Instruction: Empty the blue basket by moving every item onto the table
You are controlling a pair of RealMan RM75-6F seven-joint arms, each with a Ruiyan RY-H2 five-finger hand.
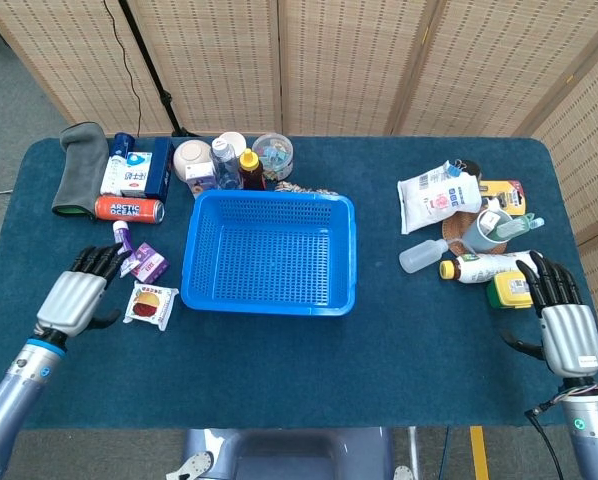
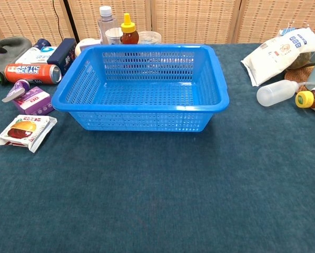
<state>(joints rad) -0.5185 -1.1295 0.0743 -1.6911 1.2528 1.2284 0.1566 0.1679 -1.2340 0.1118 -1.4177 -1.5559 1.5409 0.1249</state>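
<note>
Head view: blue basket (image 1: 269,252) is sitting mid-table with nothing showing on its mesh floor; chest view confirms the inside is bare (image 2: 141,87).

Snack packet (image 1: 150,305) is lying flat on the table (image 1: 279,360) just left of the basket's front-left corner, not touching it; in chest view it is lying face up (image 2: 26,132). A small purple box (image 1: 149,264) is sitting just behind it, with a purple tube (image 1: 121,235) beside that. Red can (image 1: 129,208) is lying on its side further back, near a grey cloth (image 1: 79,165). Bottles and jars are standing in a row behind the basket's back rim, honey bottle (image 1: 250,168) among them.

Right cluster: white pouch (image 1: 437,198), clear bottle (image 1: 423,254) lying down, cup (image 1: 484,230), all well apart from the basket.

Left hand (image 1: 74,293) is hovering palm down, fingers spread forward and holding nothing, just left of the snack packet and apart from it. Right hand (image 1: 561,320) is sitting near the table's right edge, fingers extended and parted, holding nothing, fingertips near the yellow-green item (image 1: 507,291).

Front half of the table is showing open blue cloth between the two hands.
</note>
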